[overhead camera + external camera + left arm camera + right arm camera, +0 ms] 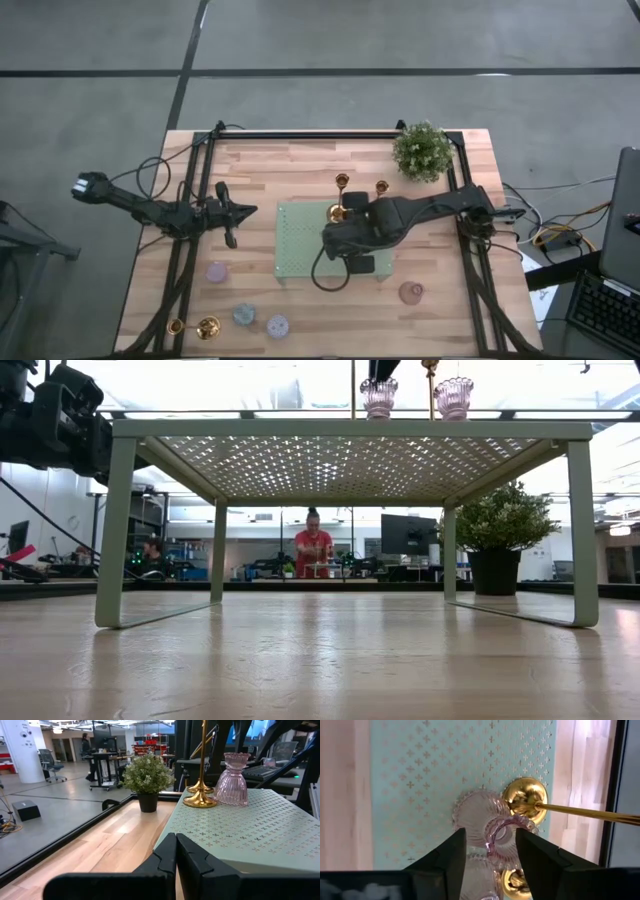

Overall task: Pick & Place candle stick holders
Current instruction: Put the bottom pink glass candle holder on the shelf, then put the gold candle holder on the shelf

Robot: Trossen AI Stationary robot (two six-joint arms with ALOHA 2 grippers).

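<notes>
On the green perforated rack [420,780], the right hand [490,852] hangs spread above a pink holder [502,832], beside a gold holder's base [525,795].

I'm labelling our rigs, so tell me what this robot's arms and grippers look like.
Both arms are dark, nearly black, slim and jointed. The left arm ends in a lighter block at its far end, with thin black cables looping beside it. The left gripper and right gripper each have two matte black, angular fingers.
</notes>
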